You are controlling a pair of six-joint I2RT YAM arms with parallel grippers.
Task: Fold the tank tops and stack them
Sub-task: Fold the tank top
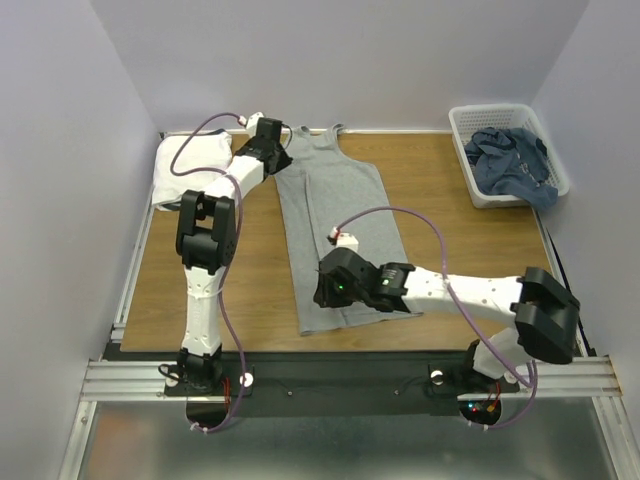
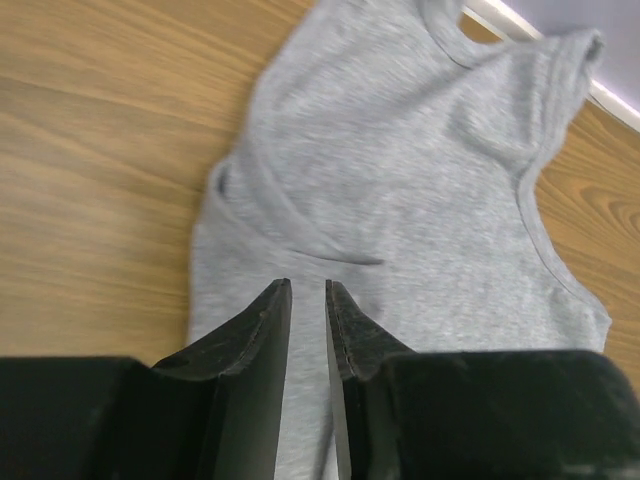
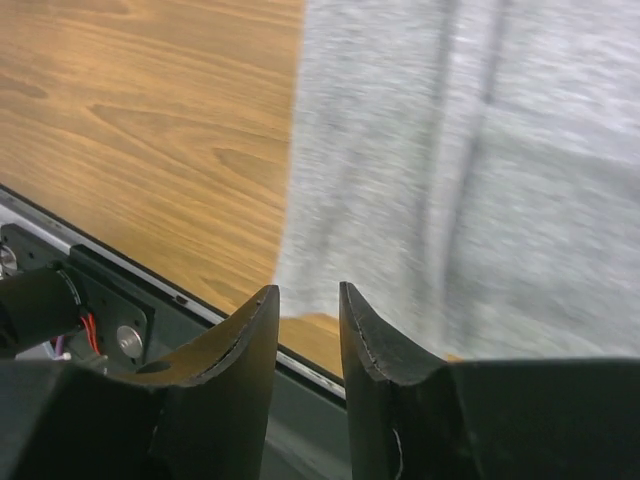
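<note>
My left jaws, a slit apart and empty, sit over the strap end of the grey tank top [image 2: 420, 200]. My right jaws, barely wider and also empty, hang at its near hem corner, so I judge I'm placed at opposite ends to fold one over the other. It lies flat on the middle of the counter [image 1: 450, 200], and a folded white top [image 1: 190, 165] at the far left looks like the stack's start.

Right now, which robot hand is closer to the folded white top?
The left. The left hand is over the grey tank top at its strap end, beside the white top; the right hand is away at the grey hem.
</note>
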